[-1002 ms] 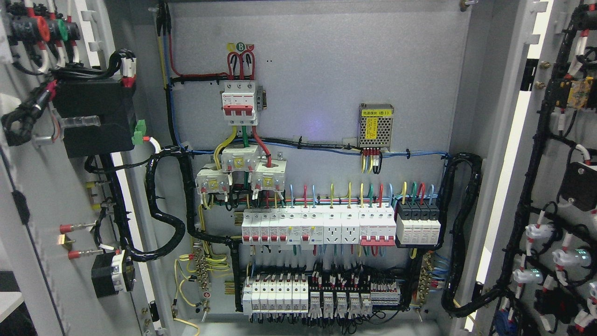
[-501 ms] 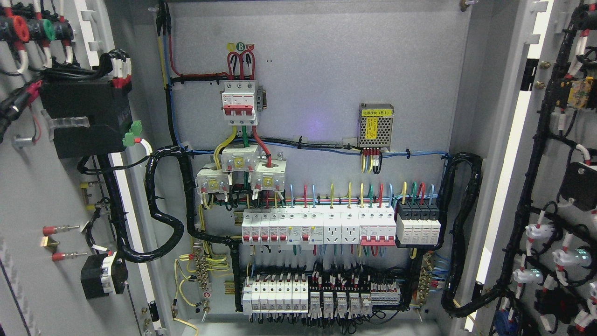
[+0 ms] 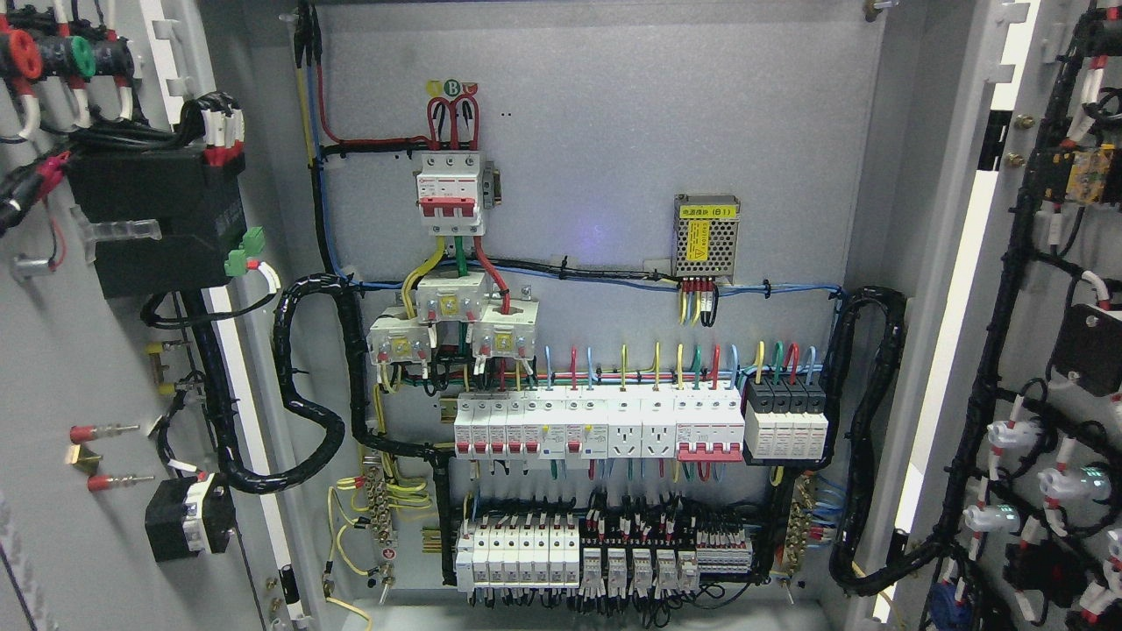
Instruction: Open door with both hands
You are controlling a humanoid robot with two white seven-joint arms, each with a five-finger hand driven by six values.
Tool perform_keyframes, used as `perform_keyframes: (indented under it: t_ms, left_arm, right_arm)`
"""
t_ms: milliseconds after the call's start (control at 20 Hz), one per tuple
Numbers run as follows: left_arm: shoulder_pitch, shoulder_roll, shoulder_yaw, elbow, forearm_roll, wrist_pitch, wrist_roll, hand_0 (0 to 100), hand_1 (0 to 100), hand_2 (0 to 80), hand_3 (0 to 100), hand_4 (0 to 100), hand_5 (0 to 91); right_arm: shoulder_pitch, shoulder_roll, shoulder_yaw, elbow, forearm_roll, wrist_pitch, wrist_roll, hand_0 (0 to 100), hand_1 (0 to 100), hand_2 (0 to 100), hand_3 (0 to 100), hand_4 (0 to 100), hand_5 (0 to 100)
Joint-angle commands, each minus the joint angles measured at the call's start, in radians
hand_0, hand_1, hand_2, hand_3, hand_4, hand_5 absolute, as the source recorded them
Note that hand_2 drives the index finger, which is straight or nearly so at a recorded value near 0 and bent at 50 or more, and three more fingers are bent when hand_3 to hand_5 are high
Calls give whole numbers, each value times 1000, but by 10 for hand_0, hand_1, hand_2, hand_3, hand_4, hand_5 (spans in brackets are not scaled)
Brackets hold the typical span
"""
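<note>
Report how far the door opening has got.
Done: both cabinet doors stand wide, the left door and right door flanking the exposed wiring panel. In hand: nothing visible; neither robot hand shows. Left: apparently nothing, judging by how the doors stand.

I have one view only, from the head camera, so there is no second view to overlap with it. It looks straight ahead into the open cabinet from close range, roughly level with the back panel point(image 3: 596, 158), which fills the centre. The left door point(image 3: 53, 350) runs off frame at nine o'clock and the right door point(image 3: 1043, 350) at three o'clock. The breaker rows point(image 3: 614, 429) sit toward six o'clock.
</note>
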Motion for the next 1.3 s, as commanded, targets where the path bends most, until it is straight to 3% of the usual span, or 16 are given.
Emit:
perform_keyframes:
  t_ms: [0, 250, 601, 751, 1002, 1252]
  left_arm:
    - [0, 0, 0, 0, 0, -1, 0, 0, 0, 0, 0, 27, 0]
    - [0, 0, 0, 1, 0, -1, 0, 0, 0, 0, 0, 27, 0]
    - [0, 0, 0, 0, 0, -1, 0, 0, 0, 0, 0, 27, 0]
    - [0, 0, 0, 0, 0, -1, 0, 0, 0, 0, 0, 27, 0]
    - [0, 0, 0, 0, 0, -1, 0, 0, 0, 0, 0, 27, 0]
    - [0, 0, 0, 0, 0, -1, 0, 0, 0, 0, 0, 27, 0]
  right_arm:
    - [2, -3, -52, 24, 4, -6, -3, 228, 0, 0, 0, 0, 0]
    - [19, -24, -141, 41, 8, -10, -70, 228, 0, 0, 0, 0, 0]
    - [86, -101, -276, 41, 38, -58, -131, 228, 0, 0, 0, 0, 0]
    - [166, -128, -334, 33, 76, -148, -139, 228, 0, 0, 0, 0, 0]
    - [287, -207, -337, 24, 124, -353, -164, 228, 0, 0, 0, 0, 0]
    - [384, -245, -378, -33, 126, -426, -175, 228, 0, 0, 0, 0, 0]
